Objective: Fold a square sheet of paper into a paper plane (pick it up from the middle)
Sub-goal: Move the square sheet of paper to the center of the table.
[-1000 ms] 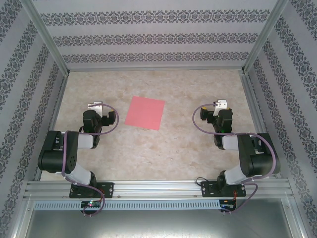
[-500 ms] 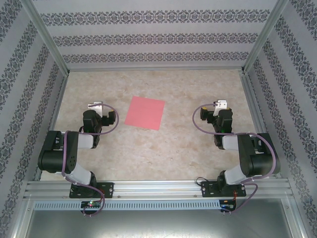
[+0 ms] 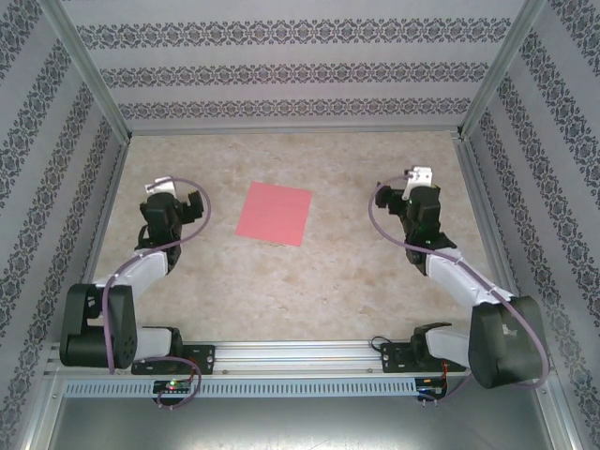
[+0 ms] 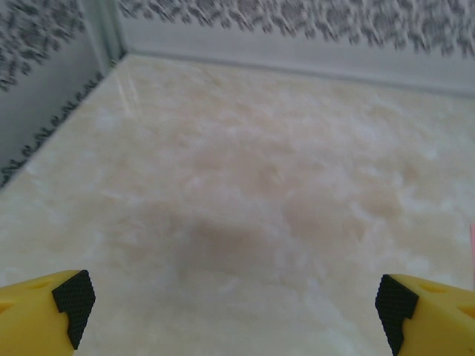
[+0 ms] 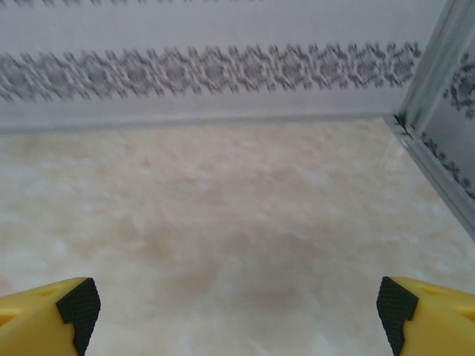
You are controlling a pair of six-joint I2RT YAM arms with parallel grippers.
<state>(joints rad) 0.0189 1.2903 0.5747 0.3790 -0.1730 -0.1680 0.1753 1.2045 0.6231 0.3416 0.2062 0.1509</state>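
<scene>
The square sheet of paper (image 3: 274, 213), salmon-pink, lies flat and unfolded on the marble-patterned table (image 3: 309, 281), slightly left of centre. My left gripper (image 3: 159, 189) hovers to the left of the sheet, about a hand's width away. My right gripper (image 3: 418, 176) is well off to its right. In the left wrist view the left gripper (image 4: 234, 315) is open, with bare table between its yellow fingers (image 4: 44, 315), and a pink sliver of the sheet (image 4: 472, 245) shows at the right edge. The right gripper (image 5: 234, 311) is open over bare table too. There is no paper plane in view.
Patterned walls enclose the table on three sides. An aluminium post (image 4: 104, 30) stands at the far left corner, another post (image 5: 434, 67) at the far right. A metal rail (image 3: 300, 356) with both arm bases runs along the near edge.
Both arms have stretched out from their folded pose. The left gripper moved left and away from me, the right gripper a little farther away. The sheet has not moved.
</scene>
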